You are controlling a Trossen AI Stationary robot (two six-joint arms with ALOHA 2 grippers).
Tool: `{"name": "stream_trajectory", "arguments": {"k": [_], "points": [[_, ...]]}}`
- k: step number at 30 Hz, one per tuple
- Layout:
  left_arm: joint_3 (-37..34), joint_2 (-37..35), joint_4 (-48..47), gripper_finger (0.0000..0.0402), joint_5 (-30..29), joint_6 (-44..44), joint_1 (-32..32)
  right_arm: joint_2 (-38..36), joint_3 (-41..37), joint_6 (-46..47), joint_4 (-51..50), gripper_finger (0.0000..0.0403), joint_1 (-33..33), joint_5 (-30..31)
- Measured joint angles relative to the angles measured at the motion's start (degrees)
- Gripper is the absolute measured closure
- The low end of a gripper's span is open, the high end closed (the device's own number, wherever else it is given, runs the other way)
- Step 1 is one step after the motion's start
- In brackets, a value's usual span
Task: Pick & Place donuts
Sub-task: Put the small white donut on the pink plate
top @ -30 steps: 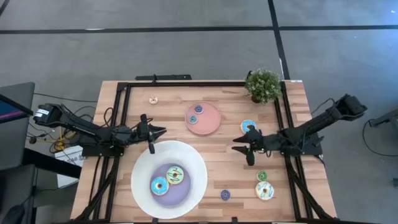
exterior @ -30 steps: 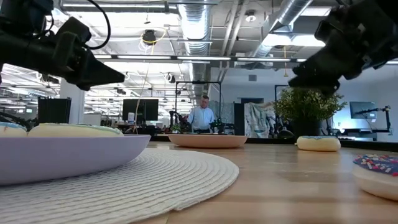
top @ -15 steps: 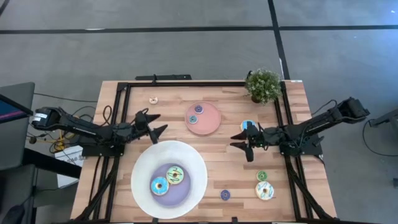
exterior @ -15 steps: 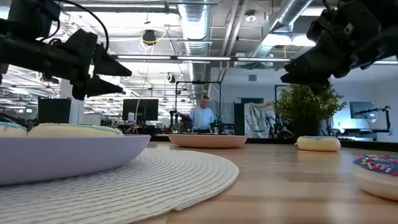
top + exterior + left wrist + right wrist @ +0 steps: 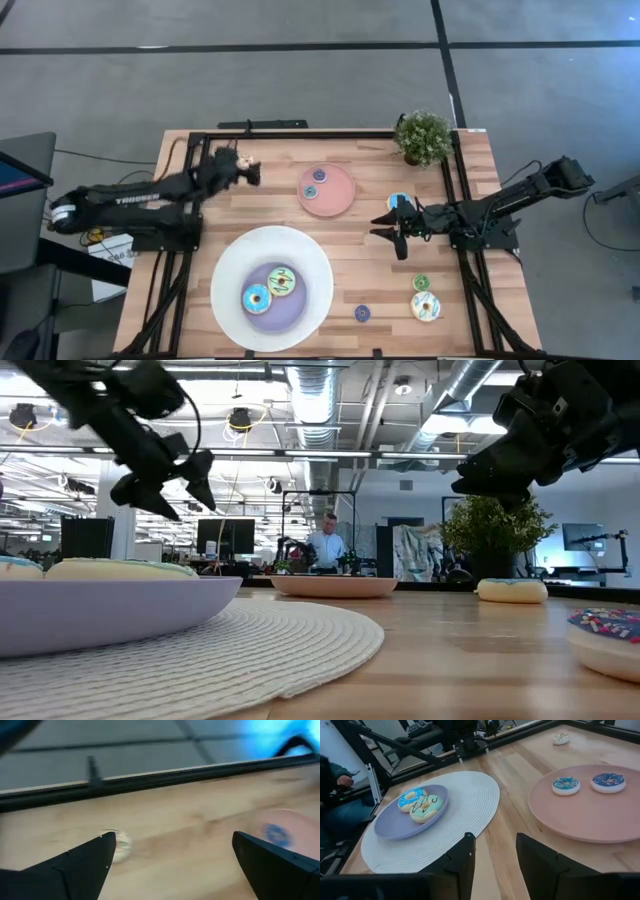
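left gripper (image 5: pixel 250 172) open, just beside cream donut (image 5: pixel 246 160) left of pink plate (image 5: pixel 340 203) | right gripper (image 5: pixel 385 228) open, hovering right of plate

Nine donuts: four larger (image 5: pixel 256 298) (image 5: pixel 282 280) (image 5: pixel 426 306), five small (image 5: pixel 247 160) (image 5: pixel 320 176) (image 5: pixel 310 191) (image 5: pixel 421 283) (image 5: pixel 362 313). Two plates (image 5: pixel 340 200) (image 5: pixel 300 250), one potted plant (image 5: pixel 423 137), two arms.

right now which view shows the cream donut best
The right wrist view: the cream donut sits sharp and unblocked. In the high view it is tiny beside the left pincer; the left wrist view blurs it; the low view doesn't show it.
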Motion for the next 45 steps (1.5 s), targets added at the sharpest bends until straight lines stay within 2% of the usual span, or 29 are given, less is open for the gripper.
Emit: {"name": "stream_trajectory", "arguments": {"k": [6,13,20,25,35,45], "points": [[10.1,11.9,-8.2,0.0008,13.9,3.3,13.7,0.0,0.0,0.0,0.0,0.0271,0.0,0.0],[16.2,28.1,-11.2,0.0008,15.1,6.5,19.3,0.0,0.0,0.1,0.0,0.0275,0.0,0.0],[18.8,38.1,-10.8,0.0008,16.5,6.6,20.9,0.0,0.0,0.1,0.0,0.0274,0.0,0.0],[18.9,40.6,-10.3,0.0008,16.1,6.1,22.1,0.0,0.0,0.1,0.0,0.0274,0.0,0.0],[19.0,40.8,-10.1,0.0012,17.4,5.9,23.0,0.0,0.0,0.0,-0.3,0.0274,0.0,0.0],[19.0,40.8,-9.7,0.0066,19.2,5.4,23.1,0.0,0.0,0.1,-0.3,0.0274,0.0,0.0]]}}
